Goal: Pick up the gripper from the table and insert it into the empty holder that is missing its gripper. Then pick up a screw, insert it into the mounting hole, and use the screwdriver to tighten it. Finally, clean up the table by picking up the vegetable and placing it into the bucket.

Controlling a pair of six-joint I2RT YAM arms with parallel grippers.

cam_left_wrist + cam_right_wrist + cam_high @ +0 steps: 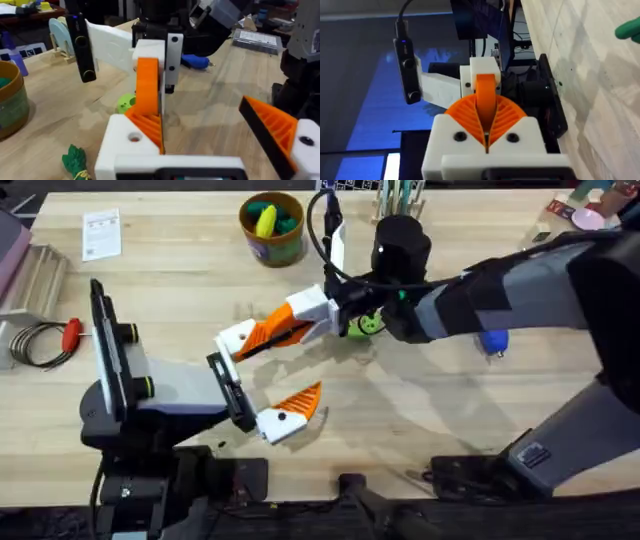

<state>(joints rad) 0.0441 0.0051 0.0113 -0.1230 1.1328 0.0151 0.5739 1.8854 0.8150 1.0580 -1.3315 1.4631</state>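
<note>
While clamped, gripper (pixel 485 102) between right pincer (pixel 485 131)

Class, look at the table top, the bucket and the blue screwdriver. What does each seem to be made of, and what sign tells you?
The table looks like pale, matte wood: grain lines and plank seams run across it. The bucket has a brown rim and a printed label, so perhaps cardboard or plastic; the look leaves it open. The screwdriver looks like smooth, glossy blue plastic with an even colour.

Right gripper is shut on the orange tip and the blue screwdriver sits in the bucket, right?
Not the screwdriver: the overhead view shows it lying on the table, far from the bucket. The right gripper is shut on the orange tip.
</note>
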